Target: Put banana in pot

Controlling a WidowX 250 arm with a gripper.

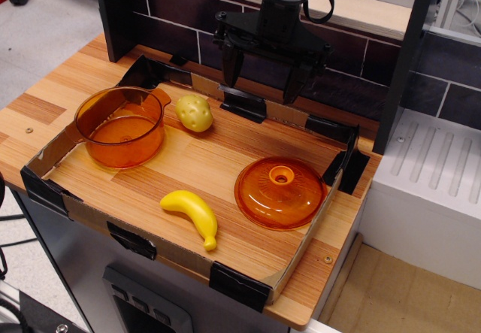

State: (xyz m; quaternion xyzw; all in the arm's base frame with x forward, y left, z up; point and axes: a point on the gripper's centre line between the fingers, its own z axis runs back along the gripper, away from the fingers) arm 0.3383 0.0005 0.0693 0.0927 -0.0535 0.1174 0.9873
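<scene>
One banana (192, 213) lay on the wooden tabletop (203, 160): small, smooth, bright yellow, curved, its thicker rounded end toward the pot side and its narrow stem end pointing toward the front edge. Glossy skin, plastic look. It rested flat, touching nothing else.

The hand (265, 74) hung above the back of the tabletop, black, fingers (231, 62) spread apart and pointing down, nothing between them. The banana sat well in front of the hand and a little off toward the pot's side, well apart from it.

The pot (122, 126), deep, round, transparent orange with small side handles, stood upright far off to one side of the hand, nearer the camera than it. A pale lumpy potato (195, 112) lay between pot and hand. A domed orange lid (280, 192) with centre knob sat in front of the hand, just beside the banana.
</scene>
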